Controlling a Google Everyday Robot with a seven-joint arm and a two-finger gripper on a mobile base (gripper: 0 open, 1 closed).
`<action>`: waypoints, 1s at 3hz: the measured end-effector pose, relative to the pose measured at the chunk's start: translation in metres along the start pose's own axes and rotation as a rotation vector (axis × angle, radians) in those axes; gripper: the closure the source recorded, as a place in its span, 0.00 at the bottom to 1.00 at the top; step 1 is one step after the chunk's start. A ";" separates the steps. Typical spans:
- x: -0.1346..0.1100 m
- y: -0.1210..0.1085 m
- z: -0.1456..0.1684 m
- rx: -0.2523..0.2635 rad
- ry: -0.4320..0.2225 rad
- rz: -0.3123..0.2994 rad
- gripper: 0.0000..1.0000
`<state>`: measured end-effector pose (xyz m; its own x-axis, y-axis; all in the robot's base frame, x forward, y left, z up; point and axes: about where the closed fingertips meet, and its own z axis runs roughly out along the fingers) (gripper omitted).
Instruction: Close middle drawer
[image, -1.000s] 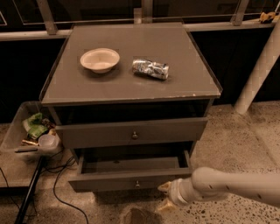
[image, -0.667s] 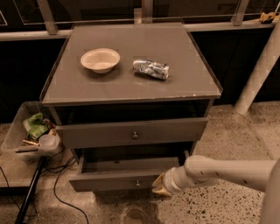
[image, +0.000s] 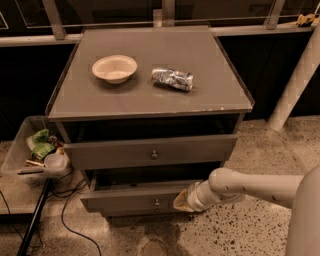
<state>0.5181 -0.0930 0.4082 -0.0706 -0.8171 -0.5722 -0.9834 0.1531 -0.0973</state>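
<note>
The middle drawer (image: 125, 200) is the lower grey drawer with a small round knob (image: 157, 203). It stands pulled out, and its dark inside shows behind the front. My gripper (image: 183, 200) is at the end of the white arm reaching in from the right. It rests against the drawer front just right of the knob. The top drawer (image: 150, 150), also grey with a knob, sits above it and sticks out a little.
A white bowl (image: 114, 68) and a crushed silver can (image: 172, 78) lie on the cabinet top (image: 150, 95). A clear bin with rubbish (image: 35, 150) and cables (image: 65, 200) are on the left. A white post (image: 295, 80) stands at the right.
My arm has moved forward, bringing the gripper from in front of the drawer onto its front. The drawer front seems to have gone in slightly.
</note>
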 end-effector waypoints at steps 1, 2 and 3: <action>0.000 0.000 0.000 0.000 0.000 0.000 0.63; 0.000 0.000 0.000 0.000 0.000 0.000 0.40; 0.000 0.000 0.000 0.000 0.000 0.000 0.17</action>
<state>0.5180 -0.0929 0.4082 -0.0706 -0.8171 -0.5722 -0.9834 0.1530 -0.0972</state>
